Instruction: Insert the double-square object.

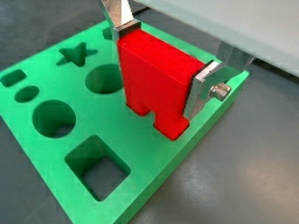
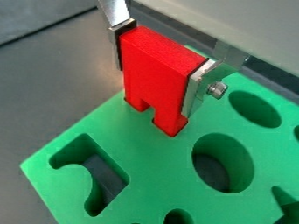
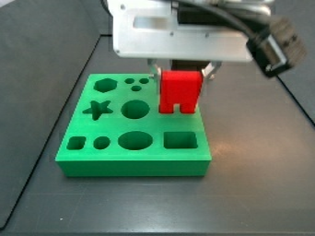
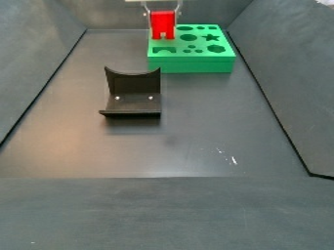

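Observation:
The double-square object (image 1: 152, 79) is a bright red block with two square legs. It hangs legs down between my gripper's silver fingers (image 1: 212, 83). The gripper (image 1: 162, 52) is shut on its upper part. It also shows in a wrist view (image 2: 158, 74) and in both side views (image 3: 180, 89) (image 4: 162, 23). The tips of the legs are in their holes in the green shape board (image 1: 47, 153), near one of its edges. The board also shows in a side view (image 3: 87, 152).
The green board has several cut-outs: a star (image 3: 99, 111), round holes (image 3: 134, 141), a square hole (image 3: 181, 140) and a hexagon (image 3: 105, 86). The dark fixture (image 4: 131, 94) stands on the floor in front of the board (image 4: 209, 61). Dark walls bound the floor.

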Tool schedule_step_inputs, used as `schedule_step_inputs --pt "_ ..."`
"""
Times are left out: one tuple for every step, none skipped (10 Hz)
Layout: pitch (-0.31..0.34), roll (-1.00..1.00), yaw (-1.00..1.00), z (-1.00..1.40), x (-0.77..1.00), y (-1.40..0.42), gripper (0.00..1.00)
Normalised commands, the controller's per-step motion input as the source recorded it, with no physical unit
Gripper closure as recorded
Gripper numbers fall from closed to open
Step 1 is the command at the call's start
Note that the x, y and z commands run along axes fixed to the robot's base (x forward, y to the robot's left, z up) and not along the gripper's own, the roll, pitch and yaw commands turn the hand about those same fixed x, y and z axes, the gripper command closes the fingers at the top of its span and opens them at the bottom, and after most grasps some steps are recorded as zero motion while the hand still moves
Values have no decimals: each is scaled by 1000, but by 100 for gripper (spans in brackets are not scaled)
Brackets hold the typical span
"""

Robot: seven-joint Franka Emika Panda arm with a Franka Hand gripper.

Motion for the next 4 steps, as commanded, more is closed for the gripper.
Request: schedule_step_inputs --pt "-59 0 0 -374 0 0 100" --pt "-79 11 0 -311 0 0 100" --pt "-210 -33 0 -80 -100 0 100" --pt "0 0 0 0 0 0 100"
